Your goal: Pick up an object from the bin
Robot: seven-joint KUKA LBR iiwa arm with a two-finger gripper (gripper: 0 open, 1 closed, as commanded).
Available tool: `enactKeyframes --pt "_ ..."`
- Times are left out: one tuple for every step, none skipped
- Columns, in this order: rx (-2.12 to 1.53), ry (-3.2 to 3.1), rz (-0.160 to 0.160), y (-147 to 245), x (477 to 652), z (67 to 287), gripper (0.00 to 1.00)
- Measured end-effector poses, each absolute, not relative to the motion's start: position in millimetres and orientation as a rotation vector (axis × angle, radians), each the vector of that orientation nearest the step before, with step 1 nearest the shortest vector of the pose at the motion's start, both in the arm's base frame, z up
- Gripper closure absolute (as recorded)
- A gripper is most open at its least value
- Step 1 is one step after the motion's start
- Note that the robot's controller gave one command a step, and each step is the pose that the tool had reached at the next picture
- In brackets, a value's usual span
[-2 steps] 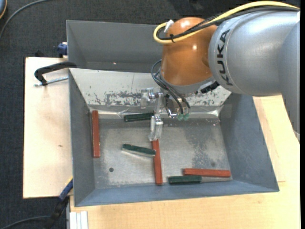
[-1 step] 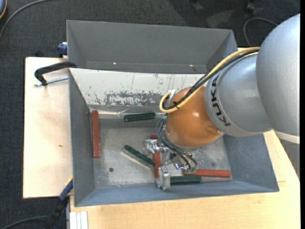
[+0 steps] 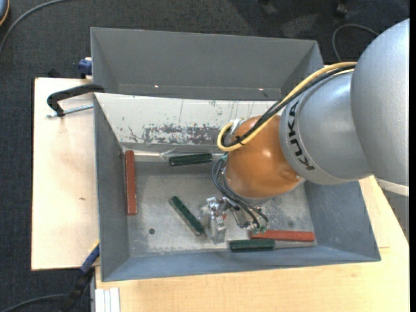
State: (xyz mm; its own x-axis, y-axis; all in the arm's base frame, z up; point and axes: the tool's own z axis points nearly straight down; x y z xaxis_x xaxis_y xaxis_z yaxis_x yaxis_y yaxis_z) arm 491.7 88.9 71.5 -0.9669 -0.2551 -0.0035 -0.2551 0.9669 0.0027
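My gripper (image 3: 216,223) hangs low over the front middle of the bin floor. Just to its left lies a dark green stick (image 3: 186,215), set diagonally, with its near end close beside the gripper. To the gripper's right, along the front wall, lie another dark green stick (image 3: 251,245) and a red stick (image 3: 283,236) just behind it. Nothing shows as held in the gripper.
A long red stick (image 3: 130,182) lies along the left wall. A third dark green stick (image 3: 190,159) rests at the foot of the back wall. The arm with its orange cover and cables hides the bin's right middle.
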Motion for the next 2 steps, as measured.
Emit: enactKeyframes --pt "-0.402 3.113 0.003 87.9 492.0 70.8 0.0" --pt "-0.233 3.125 0.002 74.5 536.4 71.0 0.0"
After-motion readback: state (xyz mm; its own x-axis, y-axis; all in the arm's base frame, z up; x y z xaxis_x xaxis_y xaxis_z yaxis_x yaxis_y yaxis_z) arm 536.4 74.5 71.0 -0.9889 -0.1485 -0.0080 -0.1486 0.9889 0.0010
